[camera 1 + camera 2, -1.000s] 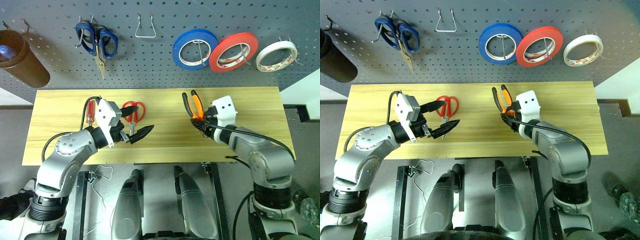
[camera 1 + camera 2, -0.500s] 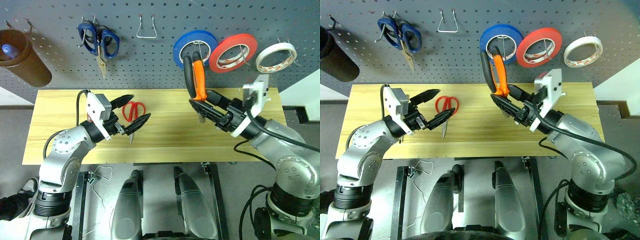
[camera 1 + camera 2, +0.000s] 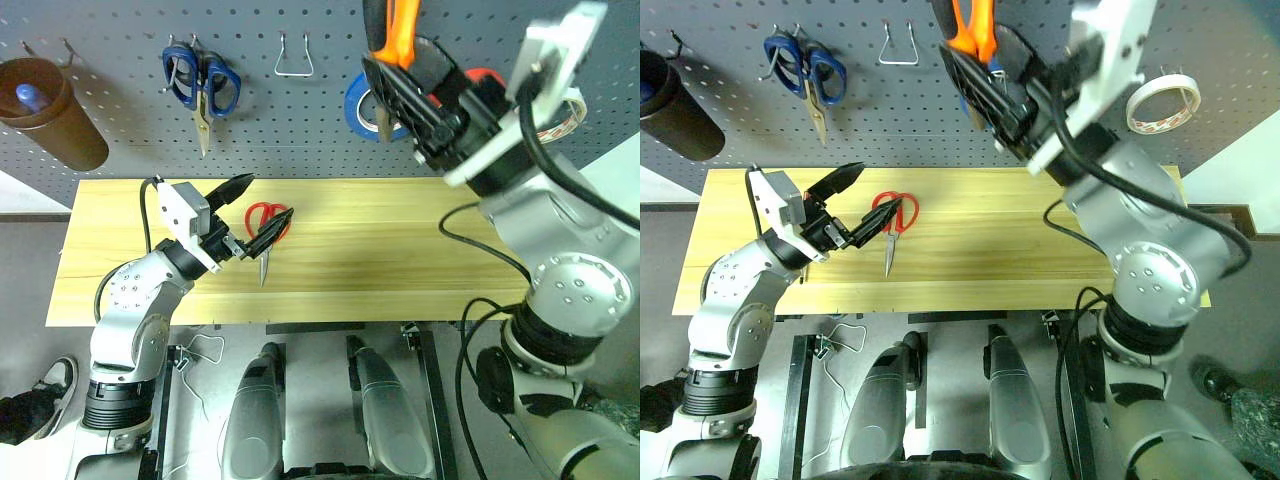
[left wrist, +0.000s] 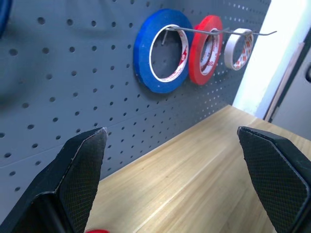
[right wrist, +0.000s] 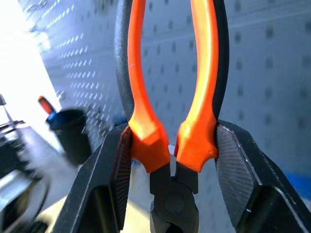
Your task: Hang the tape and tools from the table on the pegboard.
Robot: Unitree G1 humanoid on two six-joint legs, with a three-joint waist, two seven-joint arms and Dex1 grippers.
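Note:
My right gripper (image 3: 418, 88) is shut on the pliers (image 5: 167, 87), orange-and-black handles pointing up, held high in front of the dark pegboard (image 3: 300, 130). The fingers (image 5: 112, 184) clamp them just above the pivot. The red-handled scissors (image 3: 890, 215) lie flat on the light wooden table (image 3: 400, 270), blades toward the front edge. My left gripper (image 3: 868, 198) hovers open just left of their handles, tilted up toward the board. The white tape (image 3: 1165, 100) hangs on a long hook at the board's right end.
Blue scissors (image 3: 200, 85) and an empty wire hook (image 3: 292, 60) hang on the board's upper left. A brown cup (image 3: 45, 110) hangs at far left. A blue roll (image 4: 163, 51) and a red roll (image 4: 206, 48) each hang on their own hook.
My right gripper has lifted the pliers from just above the table to high in front of the pegboard, swinging left. My left gripper has tilted upward, staying open beside the scissors.

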